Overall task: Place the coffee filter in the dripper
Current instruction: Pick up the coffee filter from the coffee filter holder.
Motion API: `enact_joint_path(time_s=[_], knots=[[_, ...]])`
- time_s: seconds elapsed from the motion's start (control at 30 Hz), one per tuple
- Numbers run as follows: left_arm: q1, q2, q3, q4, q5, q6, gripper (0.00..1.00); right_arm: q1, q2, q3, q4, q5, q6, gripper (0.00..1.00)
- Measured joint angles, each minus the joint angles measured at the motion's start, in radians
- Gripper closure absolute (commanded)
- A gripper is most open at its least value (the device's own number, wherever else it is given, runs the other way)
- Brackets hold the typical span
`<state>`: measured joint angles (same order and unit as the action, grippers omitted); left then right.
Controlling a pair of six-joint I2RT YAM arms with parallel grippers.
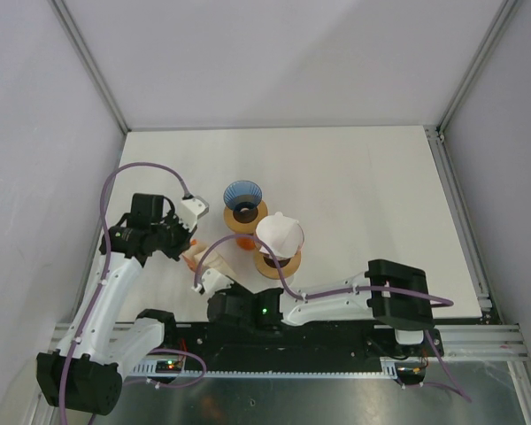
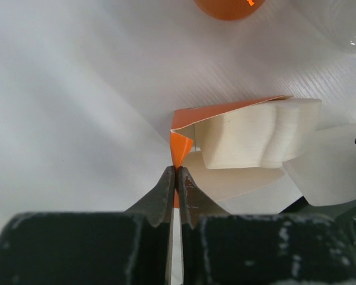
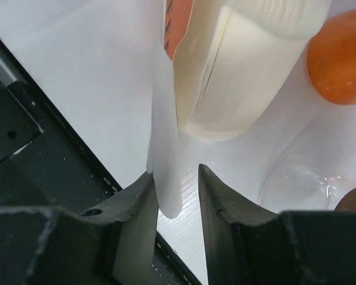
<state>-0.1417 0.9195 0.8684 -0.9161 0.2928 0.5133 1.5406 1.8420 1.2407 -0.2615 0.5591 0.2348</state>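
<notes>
Two arms meet at an orange card packet (image 2: 181, 145) of cream paper filters (image 2: 255, 139), lying near the front edge of the white table (image 1: 354, 177). Left gripper (image 2: 177, 172) is clamped on the packet's corner, fingers (image 2: 160, 199) pressed together w/ only the card btwn them. Right gripper (image 3: 175, 172), at the packet's near side, stands part-open. A single white paper coffee filter (image 3: 163, 119), sticking out alongside the packet's mouth, hangs btwn its pads (image 3: 219, 196), its edge against one & clear of the other. Just beyond the packet, to its right, a pale cone-shaped dripper (image 1: 279, 232) sits on an orange base (image 1: 279, 263). A second, blue-tinted dripper (image 1: 242, 193) on a like base stands behind the packet, next to the first. Whether the pale dripper has paper in it can't be told.
</notes>
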Motion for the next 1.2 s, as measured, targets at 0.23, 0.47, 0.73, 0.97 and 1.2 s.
enact_joint_path(time_s=[0.23, 0.47, 0.73, 0.97, 1.2], knots=[[0.000, 0.000, 0.000, 0.000, 0.001, 0.001, 0.83, -0.018, 0.000, 0.000, 0.031, -0.026, -0.002, 0.99], [0.000, 0.000, 0.020, -0.006, 0.016, 0.000, 0.70, -0.003, -0.009, -0.001, 0.032, -0.074, -0.007, 1.00], [0.000, 0.000, 0.043, -0.006, 0.028, -0.001, 0.66, 0.013, -0.116, -0.003, -0.011, -0.082, 0.000, 1.00], [0.000, 0.000, 0.043, -0.006, 0.029, -0.002, 0.52, 0.017, -0.140, -0.003, -0.012, -0.097, 0.000, 1.00], [0.000, -0.005, 0.090, -0.011, 0.039, -0.018, 0.38, 0.027, -0.225, -0.007, -0.009, -0.158, -0.002, 1.00]])
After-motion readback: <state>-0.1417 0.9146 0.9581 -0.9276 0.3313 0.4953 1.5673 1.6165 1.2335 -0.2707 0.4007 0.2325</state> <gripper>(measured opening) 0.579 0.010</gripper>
